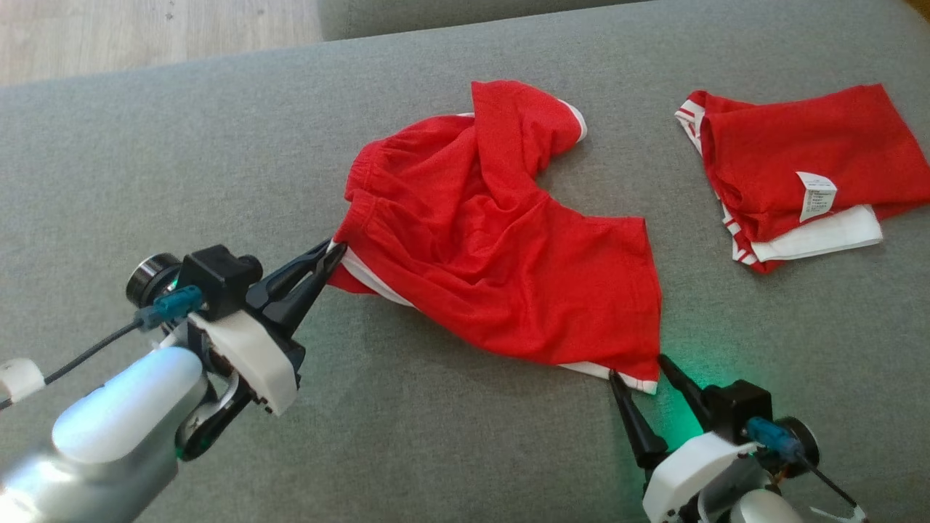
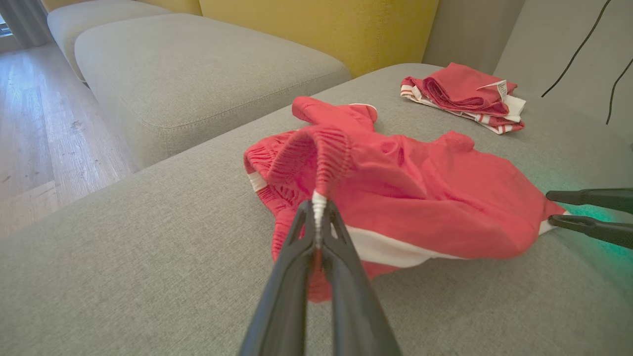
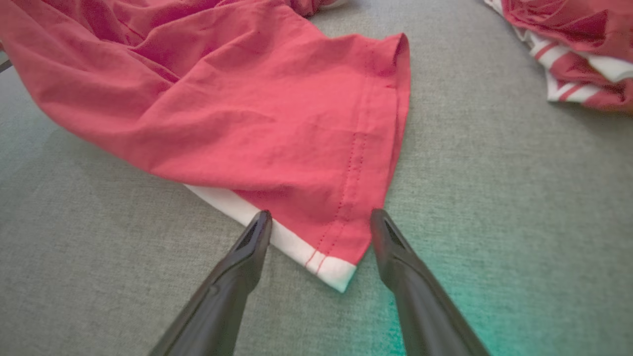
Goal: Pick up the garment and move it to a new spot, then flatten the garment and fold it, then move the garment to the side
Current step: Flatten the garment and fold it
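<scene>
The garment [image 1: 494, 254], red shorts with white trim, lies rumpled in the middle of the grey cushion [image 1: 145, 145], one leg flopped over the rest and the cloth full of creases. The left gripper [image 1: 330, 254] has its jaws pressed together on the white-edged rim at the garment's left end, and in the left wrist view that rim is lifted a little off the cushion into a ridge. The right gripper [image 1: 638, 367] sits low at the near right corner with its jaws wide apart, one finger on each side of the white hem corner and gripping nothing. A second red piece [image 1: 799, 174], folded with a label showing, lies well apart to the right. Whether the garment already lies at its new spot cannot be told from here. By the look of it the work is at the flattening step: one end is held, the other is about to be taken, and the cloth is not yet spread. Folding it is still left to do.
</scene>
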Controlling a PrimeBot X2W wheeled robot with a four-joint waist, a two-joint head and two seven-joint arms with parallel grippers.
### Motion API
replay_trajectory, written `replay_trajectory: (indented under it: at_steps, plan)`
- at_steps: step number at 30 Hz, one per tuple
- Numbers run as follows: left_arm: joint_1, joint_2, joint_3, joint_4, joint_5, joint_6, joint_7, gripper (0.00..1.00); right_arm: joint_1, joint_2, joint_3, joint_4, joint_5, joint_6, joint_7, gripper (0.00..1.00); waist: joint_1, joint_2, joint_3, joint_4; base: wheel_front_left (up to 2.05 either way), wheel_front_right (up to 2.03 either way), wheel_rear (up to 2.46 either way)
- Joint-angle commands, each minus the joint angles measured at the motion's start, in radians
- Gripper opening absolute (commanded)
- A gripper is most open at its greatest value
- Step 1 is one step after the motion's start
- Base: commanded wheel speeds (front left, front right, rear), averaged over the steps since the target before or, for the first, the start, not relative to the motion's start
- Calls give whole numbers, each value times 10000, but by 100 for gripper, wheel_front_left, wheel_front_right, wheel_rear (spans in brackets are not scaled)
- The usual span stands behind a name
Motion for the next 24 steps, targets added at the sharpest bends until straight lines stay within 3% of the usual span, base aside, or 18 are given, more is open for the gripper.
replay_trajectory:
  at_steps: [1, 24]
  plan:
    - [-335, 415, 470, -142, -27, 49, -153, 0, -4, -70, 278, -323, 66, 67, 31, 100, 0, 0, -24, -11, 0, 0, 0]
    - [-257, 331, 217, 45, -50, 6, -179, 0, 377, 80, 260, -238, 257, 67, 738, 100, 0, 0, -436, -70, 0, 0, 0]
